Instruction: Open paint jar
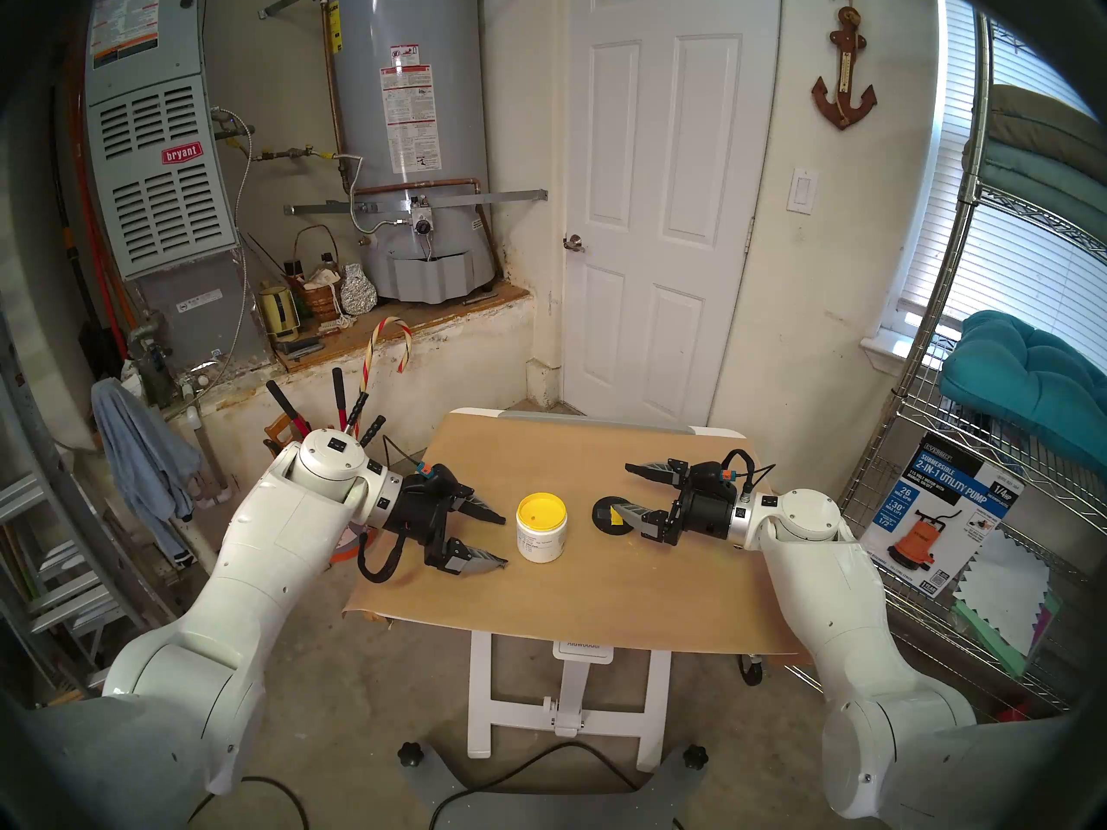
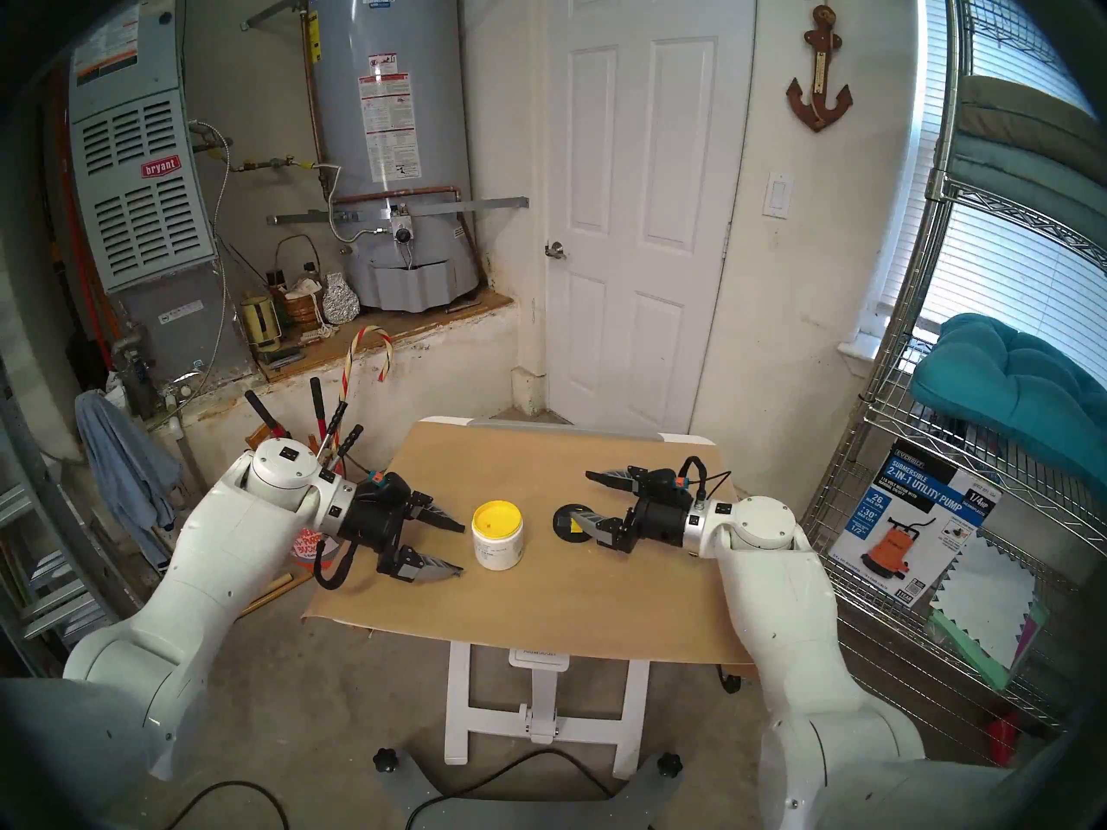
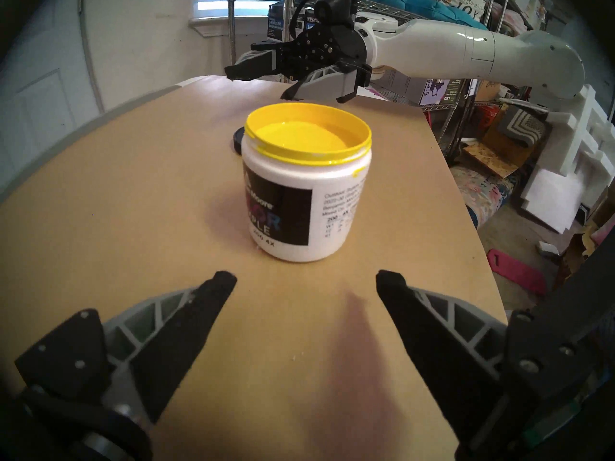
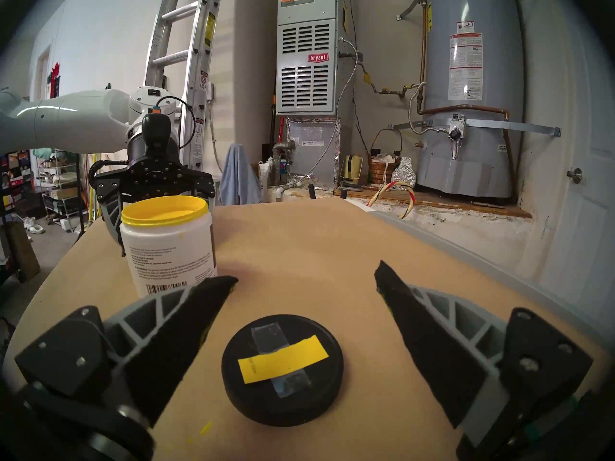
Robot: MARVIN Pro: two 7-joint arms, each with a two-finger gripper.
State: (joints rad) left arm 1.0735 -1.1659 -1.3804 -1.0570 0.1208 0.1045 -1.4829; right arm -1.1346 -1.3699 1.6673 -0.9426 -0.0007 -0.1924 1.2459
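Standing upright on the tan table (image 1: 599, 601), the paint jar (image 1: 541, 528) is being seen uncapped — yellow paint showing inside, yellow around the rim. It is sitting just ahead of the left gripper (image 1: 500, 541), close to the tips but not touching; that gripper's jaws are being held wide apart w/ nothing between them. The black lid (image 4: 283, 369), yellow tape strip on top, is lying flat on the table approx. between and below the fingers of the right gripper (image 1: 626, 490) — apart from both pads in the right wrist view. The right gripper's jaws are likewise being held spread, empty. Jar and lid are resting near each other, not touching, between the two grippers.
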